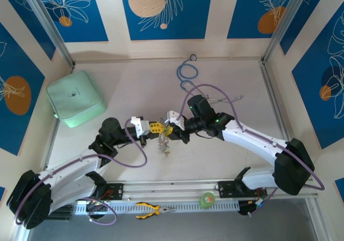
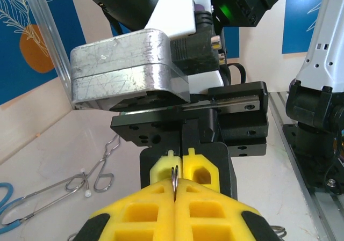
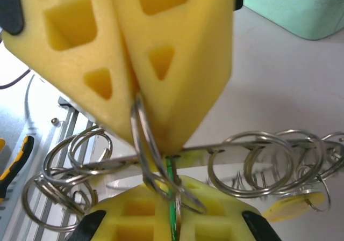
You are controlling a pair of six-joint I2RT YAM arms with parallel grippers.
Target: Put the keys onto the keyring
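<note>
Counter (image 1: 129, 90): pale, walled by blue-patterned panels.
Green case (image 1: 75, 99): by the counter's left edge, well apart from the arms.
Left end effector (image 2: 175, 195): mid-counter, yellow fingers pressed together on a small ring (image 3: 138, 128).
Right end effector (image 3: 172, 198): tip to tip with the left one, fingers pressed together. A green sliver sits between them, possibly a key.
Pliers (image 1: 148, 210): yellow-handled, on the rail at the near edge.
Keyring (image 3: 252, 144): thin silvery wire just beside both sets of fingertips, strung with many little loops.
Keys (image 1: 164, 144): a cluster dangling below the two end effectors, mid-counter.
</note>
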